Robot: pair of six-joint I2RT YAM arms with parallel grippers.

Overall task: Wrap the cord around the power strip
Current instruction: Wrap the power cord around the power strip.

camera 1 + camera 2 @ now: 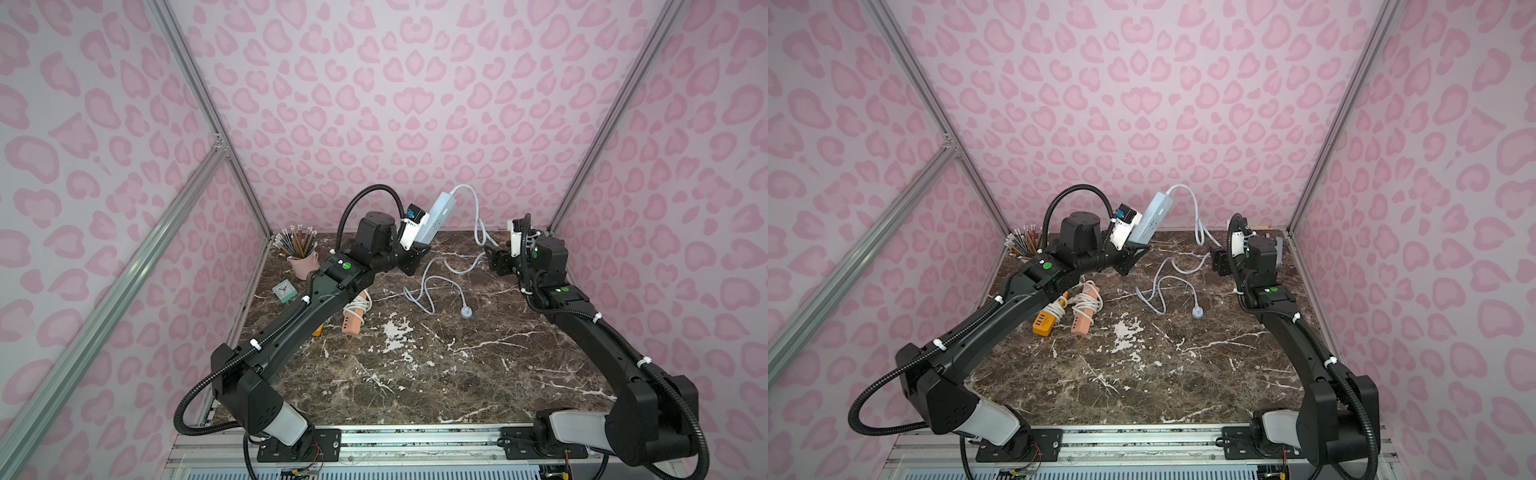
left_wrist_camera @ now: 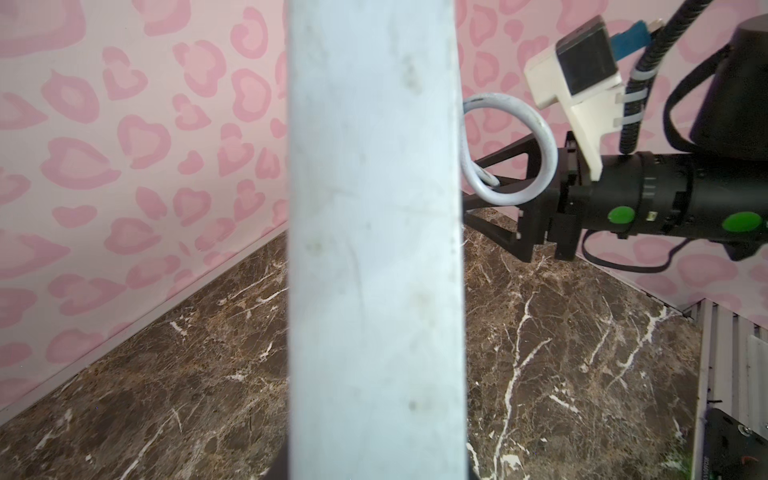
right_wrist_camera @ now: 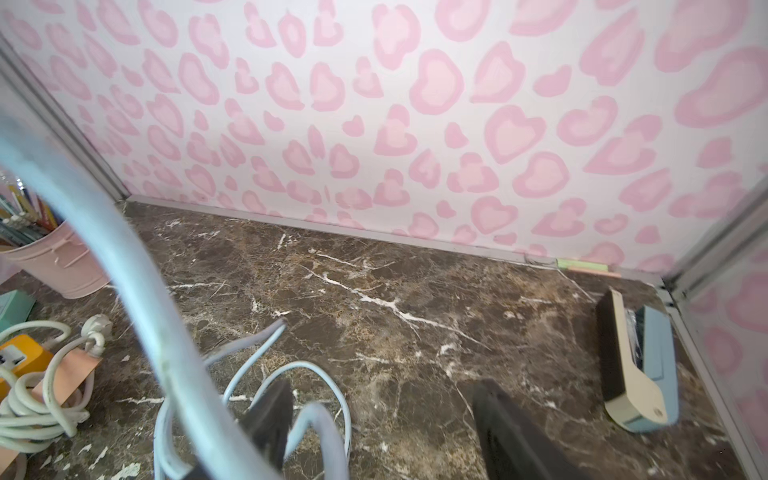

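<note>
Strip blocking left wrist view, cord blurred

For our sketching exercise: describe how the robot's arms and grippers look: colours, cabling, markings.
Left arm and right arm: black, pale grey base covers, black ribbed conduit held by white ties, green dots at joints, white wrist camera mounts. Left gripper and right gripper: also black.

The power strip hangs above the table, its cord trailing down onto it.
</note>
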